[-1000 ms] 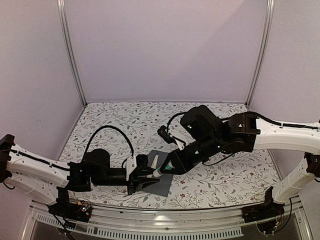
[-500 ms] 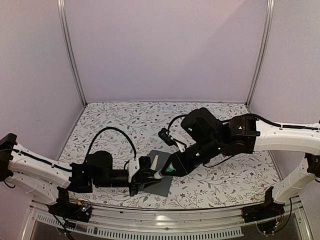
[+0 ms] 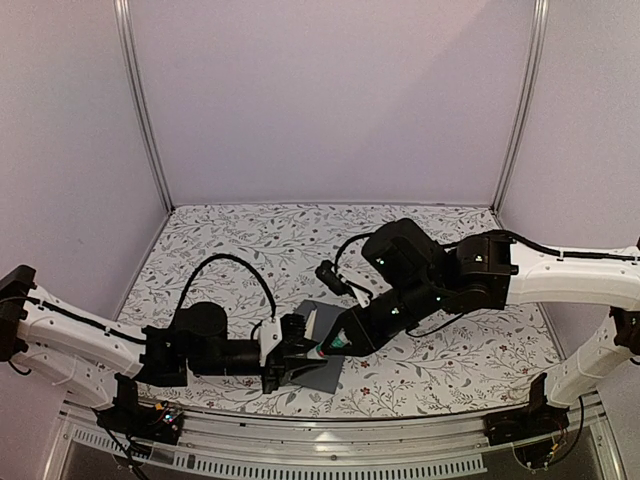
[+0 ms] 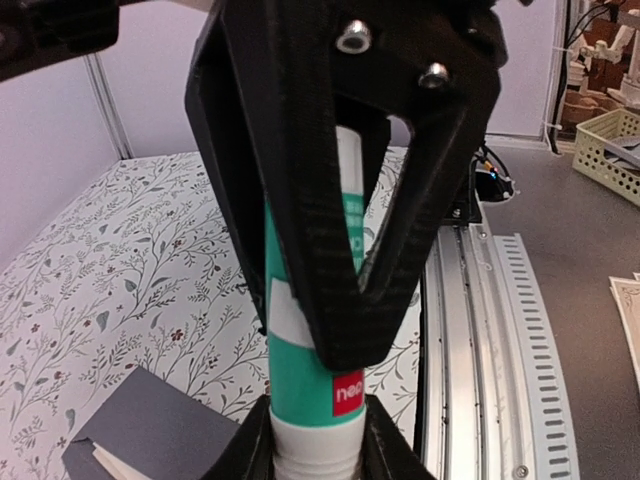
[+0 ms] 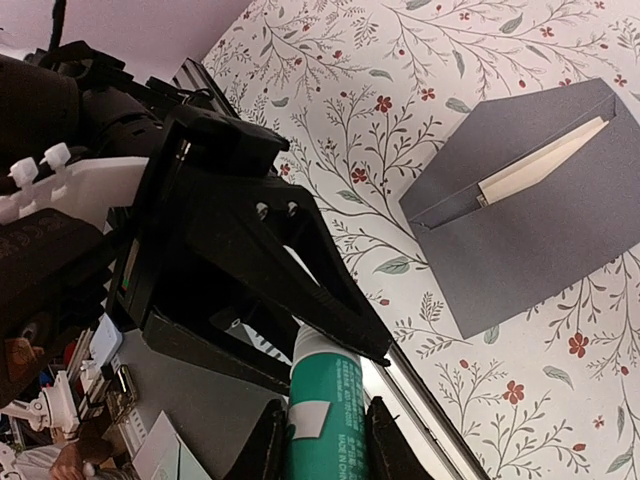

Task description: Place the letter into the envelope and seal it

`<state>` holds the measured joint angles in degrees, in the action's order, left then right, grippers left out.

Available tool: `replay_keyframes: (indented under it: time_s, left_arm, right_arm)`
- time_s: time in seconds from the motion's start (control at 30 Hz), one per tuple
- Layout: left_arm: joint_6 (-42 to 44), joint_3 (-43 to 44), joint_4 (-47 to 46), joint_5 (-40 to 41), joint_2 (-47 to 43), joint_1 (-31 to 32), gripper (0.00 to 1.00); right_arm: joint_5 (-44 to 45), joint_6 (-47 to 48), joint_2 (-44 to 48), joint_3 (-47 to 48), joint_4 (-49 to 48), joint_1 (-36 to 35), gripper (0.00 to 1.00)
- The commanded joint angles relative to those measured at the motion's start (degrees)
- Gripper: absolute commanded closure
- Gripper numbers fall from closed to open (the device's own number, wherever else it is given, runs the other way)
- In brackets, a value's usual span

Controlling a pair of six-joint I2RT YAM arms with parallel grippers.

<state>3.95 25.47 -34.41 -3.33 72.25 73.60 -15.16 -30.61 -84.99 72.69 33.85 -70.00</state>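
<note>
Left claw (image 4: 318, 452) still part open, right claw (image 5: 325, 440) tight on teal tube (image 4: 300, 375) by envelope (image 5: 540, 240) edge

A floral tablecloth (image 3: 250, 240), white with grey sprigs and small red blossoms, covers the table. Pale lilac wall panels (image 3: 330, 100) close in the back and sides, joined by aluminium posts (image 3: 140, 110). A metal rail (image 3: 330, 440) with a slotted strip runs along the near edge. A tube (image 4: 305, 375), teal with a white label patch, white print and a red mark near its white end, is up off the cloth, tilted. Beyond the rail, a pale yellow basket (image 4: 612, 150) sits on a grey surface
</note>
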Motion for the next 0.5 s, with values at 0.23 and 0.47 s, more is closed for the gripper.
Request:
replay_keyframes:
  time_s: [0.23,0.47]
  left_arm:
    - [0.70,1.19,0.22,2.30,0.58,0.93,0.61]
    - [1.03,0.76,1.75,2.98,-0.61,0.96,0.69]
  right_arm:
    - [0.99,0.15,1.61,0.54,0.16,0.21,1.00]
    - [1.12,0.20,1.58,0.65,0.53,0.21,1.00]
